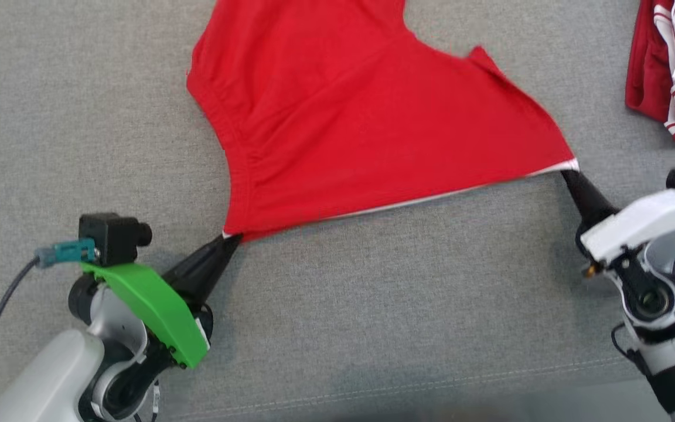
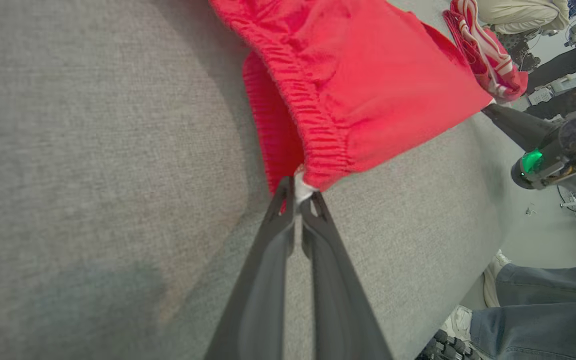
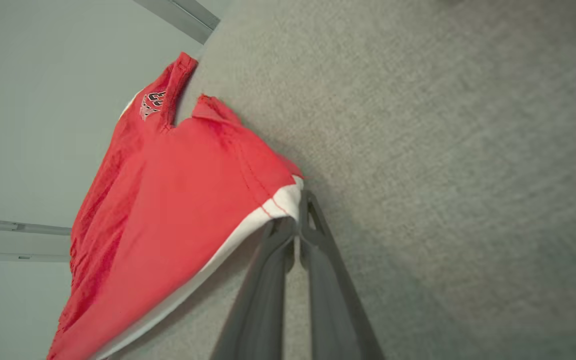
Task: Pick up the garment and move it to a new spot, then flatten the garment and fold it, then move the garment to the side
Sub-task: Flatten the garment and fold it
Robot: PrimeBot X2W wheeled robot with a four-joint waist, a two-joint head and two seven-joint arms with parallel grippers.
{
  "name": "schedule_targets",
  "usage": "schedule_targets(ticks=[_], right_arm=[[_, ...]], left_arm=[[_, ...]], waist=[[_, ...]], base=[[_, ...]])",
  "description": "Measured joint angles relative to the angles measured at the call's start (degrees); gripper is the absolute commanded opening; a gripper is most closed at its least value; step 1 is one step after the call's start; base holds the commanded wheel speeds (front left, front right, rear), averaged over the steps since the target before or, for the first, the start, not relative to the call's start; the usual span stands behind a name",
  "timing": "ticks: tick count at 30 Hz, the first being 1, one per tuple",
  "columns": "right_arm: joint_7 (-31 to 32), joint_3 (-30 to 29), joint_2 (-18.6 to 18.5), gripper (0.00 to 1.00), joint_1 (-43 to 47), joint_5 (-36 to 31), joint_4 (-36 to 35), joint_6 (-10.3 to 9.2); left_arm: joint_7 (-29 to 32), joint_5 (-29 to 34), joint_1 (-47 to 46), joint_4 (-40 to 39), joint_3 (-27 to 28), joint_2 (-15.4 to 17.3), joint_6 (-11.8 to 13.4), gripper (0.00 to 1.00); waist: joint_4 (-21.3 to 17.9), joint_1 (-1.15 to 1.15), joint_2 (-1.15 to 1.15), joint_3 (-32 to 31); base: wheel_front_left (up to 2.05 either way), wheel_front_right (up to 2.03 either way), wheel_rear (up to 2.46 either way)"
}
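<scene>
The garment (image 1: 361, 129) is a pair of red shorts with an elastic waistband and a white trim, stretched between both grippers over the grey fabric surface. My left gripper (image 1: 231, 239) is shut on the waistband corner at the lower left; in the left wrist view the left gripper (image 2: 299, 192) pinches that gathered edge of the garment (image 2: 368, 85). My right gripper (image 1: 568, 173) is shut on the white-trimmed leg corner at the right; the right wrist view has the right gripper (image 3: 298, 215) clamped on the garment (image 3: 178, 200) at that trim.
A second red garment with white stripes (image 1: 674, 64) lies at the far right, also visible as a striped garment (image 2: 488, 55) in the left wrist view. A person's jeans and shoes (image 2: 533, 310) stand beside the table's edge. The grey surface (image 1: 372, 328) lies bare below the shorts.
</scene>
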Motion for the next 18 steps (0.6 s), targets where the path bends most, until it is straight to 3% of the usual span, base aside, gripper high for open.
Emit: schedule_targets(ticks=[9, 14, 18], right_arm=[[-4.5, -2.8, 0.3, 0.0, 9.3, 2.0, 2.4, 3.93], [-4.2, -4.5, -2.6, 0.0, 15.3, 4.6, 1.3, 6.03], [-2.3, -6.4, -5.1, 0.0, 23.5, 7.6, 0.8, 6.47]], left_arm=[[-7.5, -2.4, 6.6, -0.2, -0.3, -4.2, -1.0, 0.0], [-8.9, -2.2, 12.9, -0.3, -2.7, -4.4, -0.9, 0.0], [-8.8, -3.3, 19.5, -0.1, -4.8, -4.6, -0.5, 0.0]], waist=[[0.3, -0.01, 0.0, -2.9], [1.2, -0.01, 0.0, -4.6], [1.8, -0.01, 0.0, -6.1]], base=[[0.0, 0.0, 0.0], [0.0, 0.0, 0.0], [0.0, 0.0, 0.0]])
